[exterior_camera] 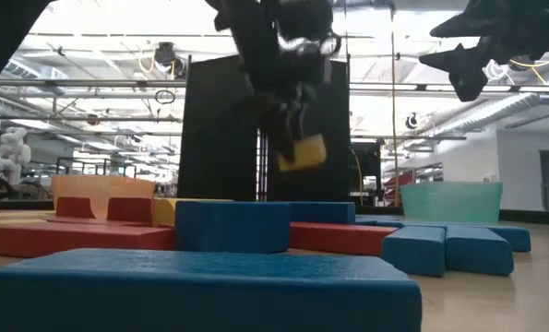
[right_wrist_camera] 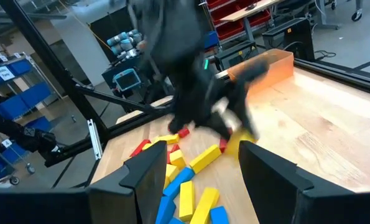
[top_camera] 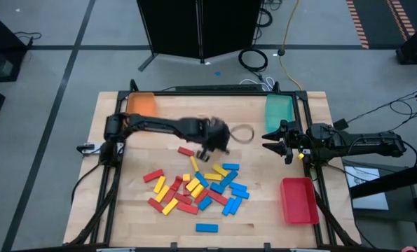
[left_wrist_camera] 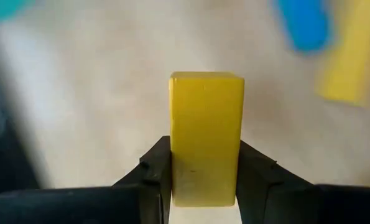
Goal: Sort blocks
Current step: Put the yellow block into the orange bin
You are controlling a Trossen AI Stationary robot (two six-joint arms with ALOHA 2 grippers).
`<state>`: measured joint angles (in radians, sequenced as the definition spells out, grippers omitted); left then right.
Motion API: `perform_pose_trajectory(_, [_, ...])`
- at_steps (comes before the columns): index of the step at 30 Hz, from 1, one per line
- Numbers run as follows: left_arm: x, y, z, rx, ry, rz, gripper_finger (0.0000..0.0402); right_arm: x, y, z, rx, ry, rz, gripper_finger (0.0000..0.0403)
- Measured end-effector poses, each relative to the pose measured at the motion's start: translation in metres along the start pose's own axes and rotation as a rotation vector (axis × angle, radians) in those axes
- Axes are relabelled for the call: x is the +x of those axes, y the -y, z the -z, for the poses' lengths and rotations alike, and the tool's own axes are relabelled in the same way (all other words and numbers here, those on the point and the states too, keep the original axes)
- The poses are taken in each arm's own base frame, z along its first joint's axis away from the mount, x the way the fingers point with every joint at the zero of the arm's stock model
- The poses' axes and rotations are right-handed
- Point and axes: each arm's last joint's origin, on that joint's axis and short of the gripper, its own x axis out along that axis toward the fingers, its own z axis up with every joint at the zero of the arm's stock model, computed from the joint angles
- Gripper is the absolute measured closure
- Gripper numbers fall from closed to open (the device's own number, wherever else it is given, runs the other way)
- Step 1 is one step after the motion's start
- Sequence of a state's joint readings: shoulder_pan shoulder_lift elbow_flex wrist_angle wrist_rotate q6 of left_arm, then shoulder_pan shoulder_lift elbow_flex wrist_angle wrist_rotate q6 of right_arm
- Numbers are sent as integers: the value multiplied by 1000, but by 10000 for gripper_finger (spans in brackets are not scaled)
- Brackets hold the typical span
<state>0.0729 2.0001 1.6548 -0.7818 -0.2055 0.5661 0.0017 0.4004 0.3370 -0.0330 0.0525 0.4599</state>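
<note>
Clamped between the left gripper's (left_wrist_camera: 203, 180) fingers, one yellow block (left_wrist_camera: 206, 134) hangs above the blocks (top_camera: 197, 189) heaped at the wooden table's (top_camera: 264, 210) lower centre. Three trays ring them: orange (top_camera: 142, 103), teal (top_camera: 279, 110), red (top_camera: 298, 200). At right, the right gripper (top_camera: 282, 142) hovers, fingers apart. Blur hides exact block counts.

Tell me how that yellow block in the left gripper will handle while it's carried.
Yellow block looks rigid; the left gripper pinches flat faces, so it likely won't roll. Held near one end, it might pivot. Its smooth surface could slip.
</note>
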Motion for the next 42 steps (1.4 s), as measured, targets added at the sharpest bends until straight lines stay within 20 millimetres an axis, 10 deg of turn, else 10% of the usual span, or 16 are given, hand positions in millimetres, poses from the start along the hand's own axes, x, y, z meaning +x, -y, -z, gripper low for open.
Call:
perform_pose_trajectory(8, [-74, -70, 65, -563, -48, -330, 294, 0, 0, -1, 7, 9, 4, 209])
perform_pose_trajectory(16, [-122, -92, 151, -1011, -148, -451, 294, 0, 0, -1, 37, 11, 3, 209])
perform_pose_trajectory(27, [-109, -68, 219, -1381, -543, -478, 294, 0, 0, -1, 50, 14, -2, 209])
perform_pose_trajectory(42, [-90, -46, 273, -1690, -518, -516, 294, 0, 0, -1, 53, 13, -3, 209])
